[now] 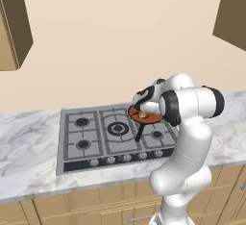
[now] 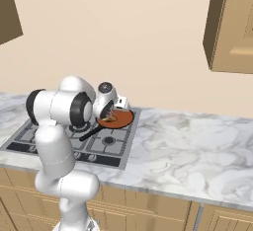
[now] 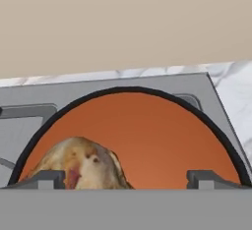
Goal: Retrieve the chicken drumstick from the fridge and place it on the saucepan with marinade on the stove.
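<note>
one saucepan sits right of centre in the left base view, on the far right burner of the stove. orange-brown marinade fills it, and one chicken drumstick lies in it, at the lower left of the hand view. the gripper hangs just above, fingers spread wide, holding nothing. five burners; marbled counter; beige wall.
</note>
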